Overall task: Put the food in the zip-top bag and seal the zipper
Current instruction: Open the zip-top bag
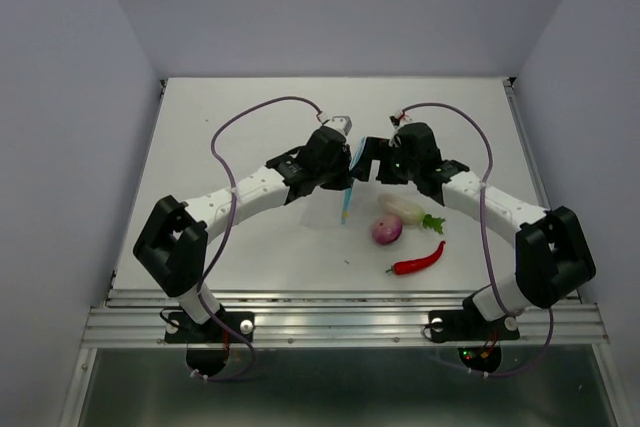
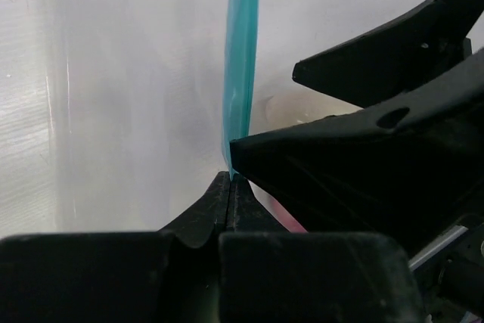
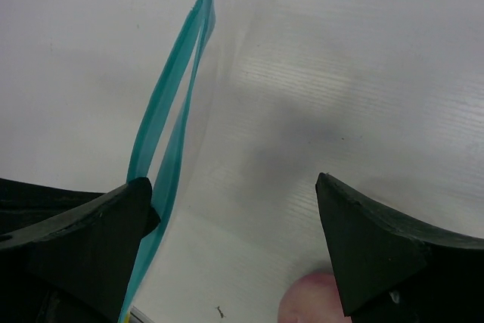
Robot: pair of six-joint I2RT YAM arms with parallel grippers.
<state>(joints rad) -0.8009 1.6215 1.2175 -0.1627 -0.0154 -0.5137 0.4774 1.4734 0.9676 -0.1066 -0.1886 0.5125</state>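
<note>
Left wrist view alone: left gripper (image 2: 229,187) pinched tight on zipper (image 2: 242,51). Right wrist view: right gripper (image 3: 233,187) jaws apart at bag (image 3: 249,111). Overhead, centre right: radish (image 1: 402,209), onion (image 1: 387,230), chili (image 1: 418,262) lying on table (image 1: 230,117)

White table (image 1: 250,117) with radish (image 1: 402,208), onion (image 1: 387,230), chili (image 1: 418,261)

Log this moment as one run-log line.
left tool shut on zipper | right tool open | zip-top bag empty | radish, onion, chili on table, unbagged

The zip-top bag (image 3: 257,156) is clear, glossy plastic, the table (image 1: 230,127) matt white, the chili (image 1: 418,262) shiny.
</note>
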